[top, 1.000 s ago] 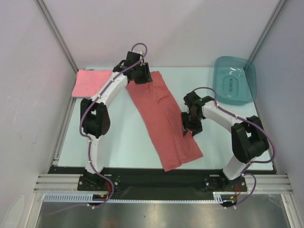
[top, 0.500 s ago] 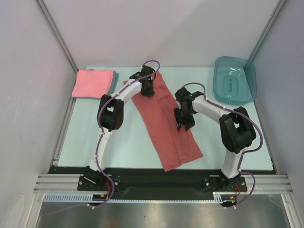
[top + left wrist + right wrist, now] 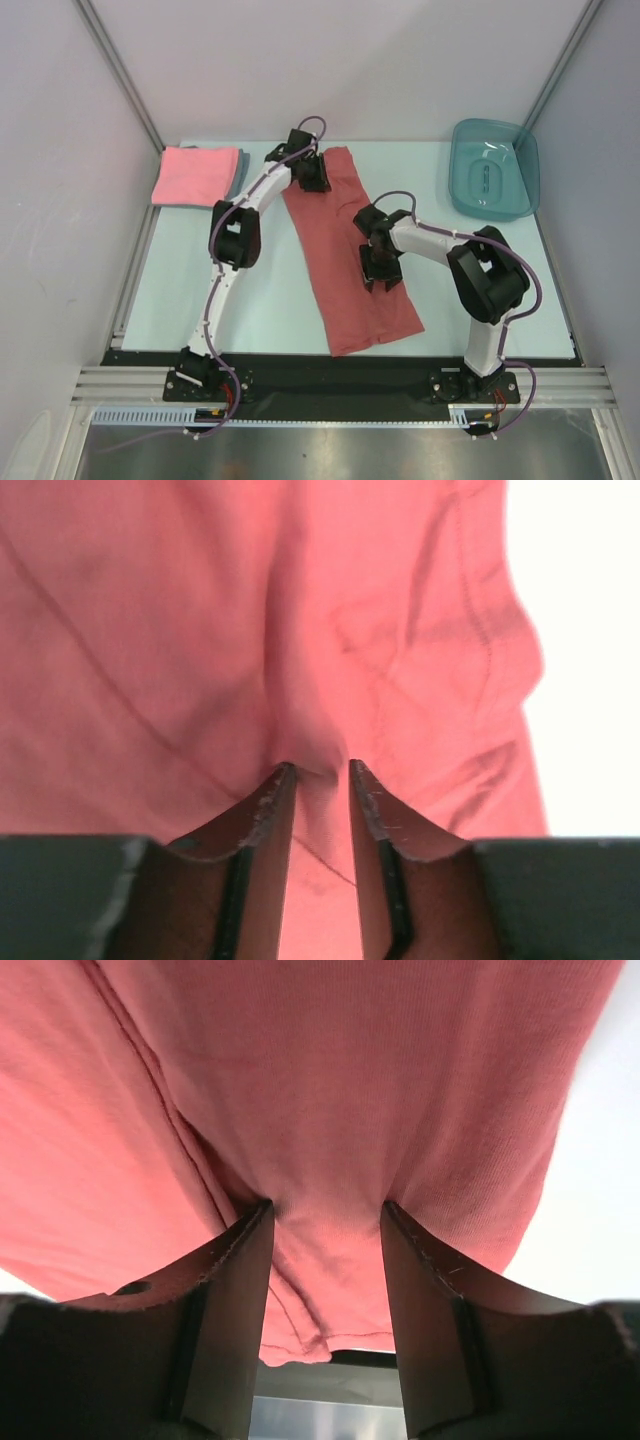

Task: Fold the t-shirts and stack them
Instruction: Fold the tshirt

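Starting at the far-left corner of the pale table (image 3: 270, 300): a soft, folded light pink t-shirt (image 3: 192, 176) is sitting there as a neat square. A sliver of a grey-blue t-shirt (image 3: 241, 163) is peeking out at its right edge, so the stack is already going.

Moving right, your left gripper (image 3: 312, 174) is reaching down onto the far end of the dull brick-red t-shirt (image 3: 345, 275), a cotton one lying as a long narrow strip mid-table. In the left wrist view its fingers (image 3: 262, 815) are sitting narrow, resting on the red cloth with nothing pinched between them.

Further right, your right gripper (image 3: 380, 270) is working about halfway down the strip, on its right edge. Its fingers (image 3: 225, 1300) are standing wider, and the red fabric is lying nearly flat under them, so I'm reading that as pressing, not holding.

The translucent teal plastic tub (image 3: 495, 170) is sitting far right, well apart from all this.

The bit that matters: the strip's long axis is running far to near, leaning a little right at the near end. You're pressing on the far end with the left and mid-length with the right. I'm guessing the next fold is going across that axis, and the left arm is the one nearer the stack.
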`<action>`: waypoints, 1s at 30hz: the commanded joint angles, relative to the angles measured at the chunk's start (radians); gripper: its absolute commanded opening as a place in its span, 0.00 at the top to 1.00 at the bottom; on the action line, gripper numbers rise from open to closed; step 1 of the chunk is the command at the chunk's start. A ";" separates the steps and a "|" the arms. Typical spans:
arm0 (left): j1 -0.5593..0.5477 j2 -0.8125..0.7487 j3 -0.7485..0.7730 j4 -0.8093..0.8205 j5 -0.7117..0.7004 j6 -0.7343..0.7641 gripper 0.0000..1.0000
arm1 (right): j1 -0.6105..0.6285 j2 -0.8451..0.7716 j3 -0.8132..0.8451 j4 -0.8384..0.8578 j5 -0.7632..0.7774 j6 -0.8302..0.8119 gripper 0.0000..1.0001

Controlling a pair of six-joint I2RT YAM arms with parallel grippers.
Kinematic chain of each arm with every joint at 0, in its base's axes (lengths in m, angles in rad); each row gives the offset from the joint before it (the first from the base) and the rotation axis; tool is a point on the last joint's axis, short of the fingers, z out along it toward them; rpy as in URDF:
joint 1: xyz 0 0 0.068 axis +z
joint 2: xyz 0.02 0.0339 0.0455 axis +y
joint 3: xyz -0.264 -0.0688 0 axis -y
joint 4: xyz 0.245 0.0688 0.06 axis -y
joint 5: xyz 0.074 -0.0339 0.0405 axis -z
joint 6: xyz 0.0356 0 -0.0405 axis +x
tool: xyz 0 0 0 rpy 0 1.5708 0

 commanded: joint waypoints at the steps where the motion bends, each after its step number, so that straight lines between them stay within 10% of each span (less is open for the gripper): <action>1: 0.061 0.105 0.093 0.052 0.230 -0.001 0.63 | 0.081 0.095 0.028 0.110 -0.116 0.130 0.48; 7: 0.107 0.115 0.105 0.160 0.356 -0.037 0.58 | 0.139 0.157 0.166 0.103 -0.234 0.163 0.48; 18: 0.147 -0.278 0.030 -0.099 0.108 0.115 0.40 | 0.040 -0.005 0.194 -0.080 -0.154 -0.031 0.44; 30: -0.095 -1.113 -1.157 0.067 0.085 -0.047 0.48 | -0.042 -0.403 -0.246 0.010 -0.280 -0.080 0.41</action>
